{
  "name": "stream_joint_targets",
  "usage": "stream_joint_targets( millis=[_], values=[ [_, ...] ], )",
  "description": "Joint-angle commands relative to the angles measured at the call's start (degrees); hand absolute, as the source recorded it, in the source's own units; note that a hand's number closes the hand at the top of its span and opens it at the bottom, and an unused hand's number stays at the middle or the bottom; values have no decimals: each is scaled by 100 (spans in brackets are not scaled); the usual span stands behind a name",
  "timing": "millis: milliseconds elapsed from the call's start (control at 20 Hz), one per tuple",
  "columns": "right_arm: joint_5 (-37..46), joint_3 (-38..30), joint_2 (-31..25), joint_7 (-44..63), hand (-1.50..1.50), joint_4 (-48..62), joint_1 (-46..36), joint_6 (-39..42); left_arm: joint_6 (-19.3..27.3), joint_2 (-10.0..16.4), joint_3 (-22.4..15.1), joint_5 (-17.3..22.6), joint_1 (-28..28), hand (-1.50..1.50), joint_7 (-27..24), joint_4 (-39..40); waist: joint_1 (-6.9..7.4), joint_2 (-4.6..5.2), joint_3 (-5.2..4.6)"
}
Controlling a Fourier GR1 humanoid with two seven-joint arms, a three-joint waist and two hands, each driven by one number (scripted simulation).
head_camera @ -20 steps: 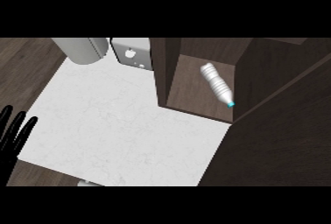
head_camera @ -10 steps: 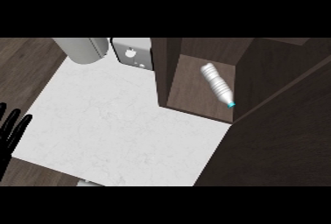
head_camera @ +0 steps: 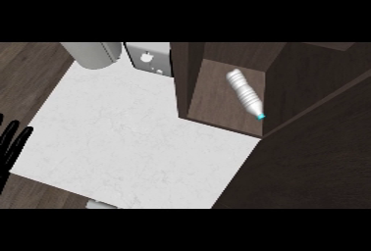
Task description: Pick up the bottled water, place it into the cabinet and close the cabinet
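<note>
Now at two o'clock, bottled water (head_camera: 245, 93) lies in the cabinet (head_camera: 214, 105): light, slick, I'd grasp mid-body. Left hand (head_camera: 10, 142) at nine o'clock, fingers straight and spread.

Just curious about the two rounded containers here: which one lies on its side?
The clear bottled water with the blue cap, lying inside the open cabinet; the grey cylinder at the far-left corner of the counter stands upright.

Shows white with faint grey veining across the counter top (head_camera: 130, 142). Runs dark brown with wood grain over the cabinet (head_camera: 217, 100), from 12 to 4 o'clock. Reads whitish and ribbed on the bottled water (head_camera: 245, 94), tipped with a cyan cap (head_camera: 261, 116). Stands black on the left hand (head_camera: 12, 147) at 9 o'clock. Looks pale grey on the canister (head_camera: 91, 51) at 11 o'clock.
</note>
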Motion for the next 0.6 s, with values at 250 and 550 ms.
stream_joint_targets(
  millis=[250, 550],
  values=[
    [-766, 528, 551, 303, 150, 298, -103, -124, -132, 55, 60, 28, -135, -150, 2, 13, 256, 191, 40],
    [-816, 104, 795, 574, 150, 424, -332, -429, -188, 90, 128, 109, -184, -150, 25, 65, 193, 157, 45]
  ],
)
